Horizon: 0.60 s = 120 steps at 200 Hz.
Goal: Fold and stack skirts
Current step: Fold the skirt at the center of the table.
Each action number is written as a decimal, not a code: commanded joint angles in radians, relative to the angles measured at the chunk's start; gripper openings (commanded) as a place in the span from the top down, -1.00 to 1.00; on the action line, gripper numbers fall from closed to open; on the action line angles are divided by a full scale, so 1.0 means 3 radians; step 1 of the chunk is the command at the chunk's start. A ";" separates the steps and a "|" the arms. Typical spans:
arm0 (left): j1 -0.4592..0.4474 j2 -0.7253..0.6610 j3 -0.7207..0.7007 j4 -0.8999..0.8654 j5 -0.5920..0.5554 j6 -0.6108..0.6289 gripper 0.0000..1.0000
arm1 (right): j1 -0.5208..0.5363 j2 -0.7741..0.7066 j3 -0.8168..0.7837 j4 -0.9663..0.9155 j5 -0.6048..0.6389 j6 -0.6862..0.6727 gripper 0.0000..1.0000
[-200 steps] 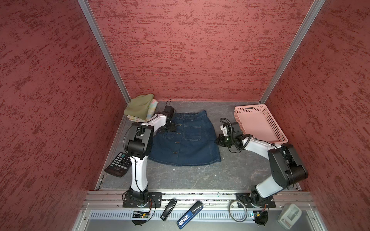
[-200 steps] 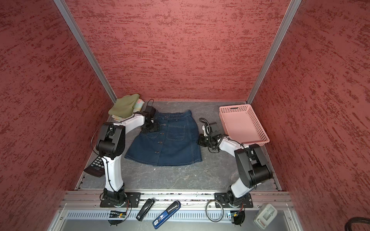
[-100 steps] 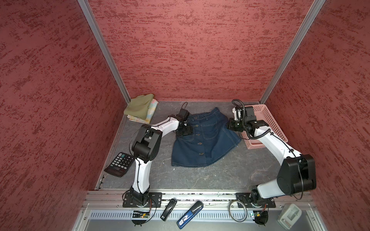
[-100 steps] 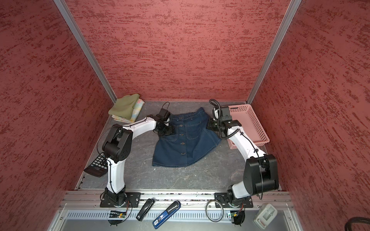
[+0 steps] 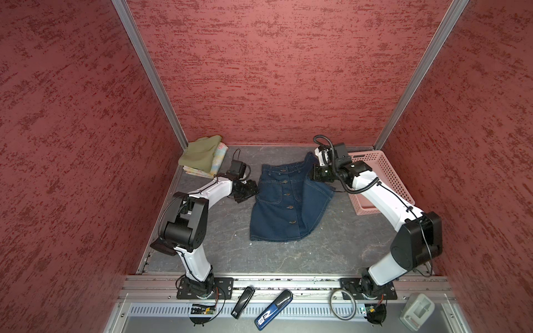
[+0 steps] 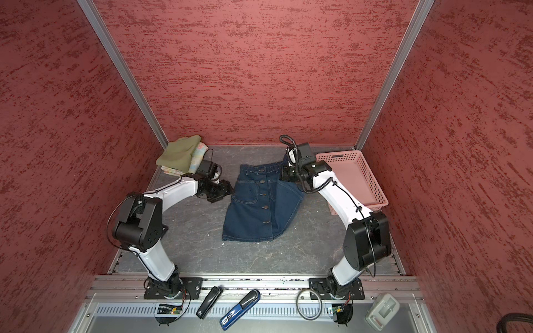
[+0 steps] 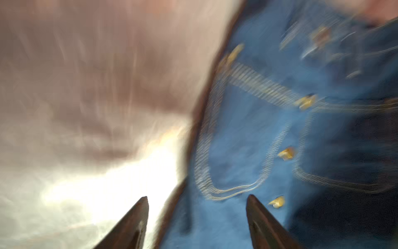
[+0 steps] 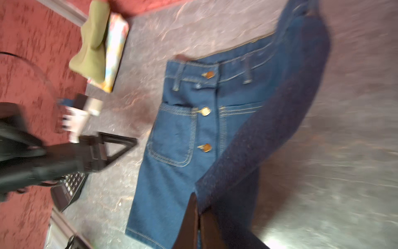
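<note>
Two skirts, the olive skirt [image 5: 202, 154] on the floral skirt [image 5: 217, 158], lay folded at eleven o'clock on the table [image 5: 227, 250] in both top views. The denim skirt [image 5: 274, 207] lay near the middle, buttons up, its three-o'clock side raised and turned over so the darker inside showed. The right gripper [image 5: 315, 172] stood at one o'clock of that skirt, clenched on its raised side edge below the waist, with the basket [image 5: 385, 176] just beyond at two o'clock. The left gripper [image 5: 245, 192] sat at nine o'clock, just beside the skirt's edge, jaws released and holding nothing. With nothing pinning that side, a pull from the right arm could have dragged the whole skirt across instead of folding it. The left wrist view was badly blurred. Its fingers [image 7: 129, 230] stood apart with the skirt's side seam between them, and whether either touched the cloth could not be told. A close there risked catching only the seam or missing it altogether. In the right wrist view the fingers [image 8: 189, 228] were pressed together on the dark turned flap, near its edge. So small a pinch could have slipped, and since only one point was held, the flap might have dropped slantwise across the button line, leaving a crooked fold that would sit badly on the stack.
</note>
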 commanded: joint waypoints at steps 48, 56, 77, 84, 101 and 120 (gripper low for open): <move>-0.0033 -0.0008 -0.0442 0.0633 0.0221 -0.0179 0.00 | 0.0629 0.0337 0.0217 0.0027 0.0101 0.0552 1.00; -0.0041 0.0003 -0.0457 0.0675 0.0239 -0.0187 0.02 | 0.0706 0.0390 0.0215 0.0063 0.0111 0.0641 1.00; -0.0082 0.0034 -0.0492 0.0764 0.0269 -0.0205 0.13 | 0.0918 0.0504 0.0222 0.0174 0.0167 0.0909 1.00; -0.0087 0.0041 -0.0500 0.0795 0.0269 -0.0209 0.14 | 0.0986 0.0539 0.0216 0.0220 0.0175 0.0998 1.00; -0.0100 0.0052 -0.0528 0.0861 0.0273 -0.0238 0.14 | 0.1117 0.0618 0.0223 0.0297 0.0168 0.1165 1.00; -0.0105 0.0057 -0.0561 0.0926 0.0282 -0.0247 0.14 | 0.1261 0.0701 0.0315 0.0323 0.0235 0.1249 1.00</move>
